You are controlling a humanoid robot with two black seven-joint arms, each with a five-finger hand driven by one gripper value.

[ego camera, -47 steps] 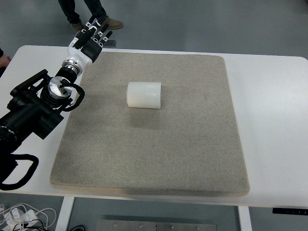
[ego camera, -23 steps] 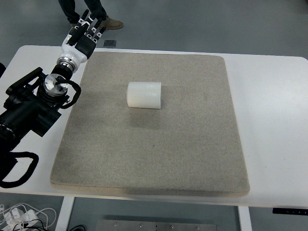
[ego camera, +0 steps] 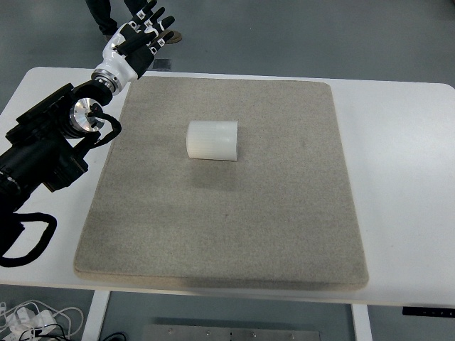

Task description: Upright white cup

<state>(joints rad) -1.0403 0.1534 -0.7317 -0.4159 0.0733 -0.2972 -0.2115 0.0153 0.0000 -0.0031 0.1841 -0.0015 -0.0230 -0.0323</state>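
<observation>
A white cup [ego camera: 212, 140] lies on its side on a grey mat [ego camera: 227, 241], a little toward the mat's far edge and left of its middle, with the ribbed wall facing up and its axis running left to right; which end is the mouth cannot be told. The mat covers most of the white surface [ego camera: 405, 177], leaving bare strips along the left, right and near edges. The left arm [ego camera: 50, 145] comes in from the left edge and reaches over the surface's far-left corner, well apart from the cup. Its hand [ego camera: 135, 46] is beyond the mat's far-left corner, past the far edge of the surface, with the fingers [ego camera: 158, 18] spread and loose, grasping nothing. At the top of the view a person's legs and shoes [ego camera: 114, 18] stand on the floor just behind the hand. Some white cables [ego camera: 32, 316] lie on the floor below the near-left corner of the surface
</observation>
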